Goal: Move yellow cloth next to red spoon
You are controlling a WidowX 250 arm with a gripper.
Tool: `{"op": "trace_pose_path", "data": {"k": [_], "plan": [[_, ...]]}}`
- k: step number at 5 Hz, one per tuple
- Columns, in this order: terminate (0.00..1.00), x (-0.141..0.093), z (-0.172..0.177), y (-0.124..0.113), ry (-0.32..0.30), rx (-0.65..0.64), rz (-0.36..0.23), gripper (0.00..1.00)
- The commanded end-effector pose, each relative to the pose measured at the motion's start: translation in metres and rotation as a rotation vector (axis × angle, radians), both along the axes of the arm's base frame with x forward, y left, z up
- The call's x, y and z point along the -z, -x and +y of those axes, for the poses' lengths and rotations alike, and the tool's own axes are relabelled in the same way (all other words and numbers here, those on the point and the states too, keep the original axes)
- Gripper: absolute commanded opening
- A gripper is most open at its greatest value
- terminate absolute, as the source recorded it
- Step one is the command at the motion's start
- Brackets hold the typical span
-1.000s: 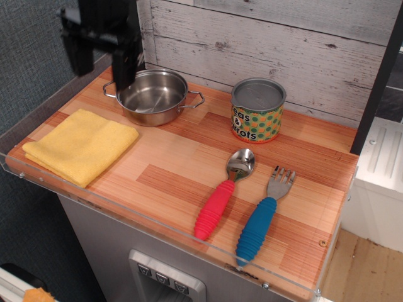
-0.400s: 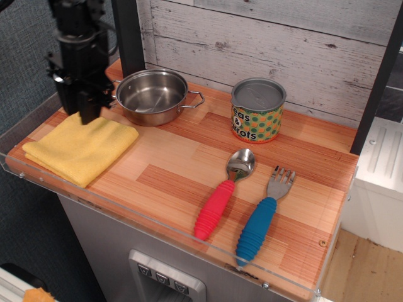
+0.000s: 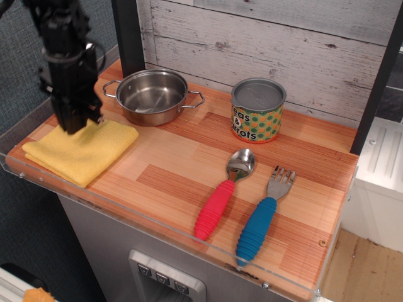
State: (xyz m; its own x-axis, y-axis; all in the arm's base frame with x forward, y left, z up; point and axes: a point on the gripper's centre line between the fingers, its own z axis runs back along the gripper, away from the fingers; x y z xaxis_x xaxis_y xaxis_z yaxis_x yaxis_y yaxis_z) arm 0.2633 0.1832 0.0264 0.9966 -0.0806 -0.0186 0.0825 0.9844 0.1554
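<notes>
The yellow cloth lies folded flat at the left end of the wooden counter. The red spoon lies near the front middle, metal bowl pointing back, red ribbed handle toward the front edge. My black gripper hangs over the cloth's back left part, its tips at or just above the fabric. The jaws are nearly shut. The cloth and spoon are far apart.
A steel pot with two handles stands just right of the gripper. A green and orange can stands at the back middle. A blue-handled fork lies right of the spoon. A clear plastic lip runs along the counter's front edge.
My gripper has moved from above the pot's left side leftward and down onto the back part of the yellow cloth. The cloth, spoon and other things have not moved.
</notes>
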Motion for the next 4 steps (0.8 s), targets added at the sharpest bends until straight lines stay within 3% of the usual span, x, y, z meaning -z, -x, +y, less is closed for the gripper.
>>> {"op": "trace_pose_path", "data": {"k": [1, 4], "plan": [[0.00, 0.005, 0.004, 0.000, 0.001, -0.018, -0.026, 0.00], [0.00, 0.010, -0.019, 0.003, 0.020, -0.052, 0.004, 0.00]]}}
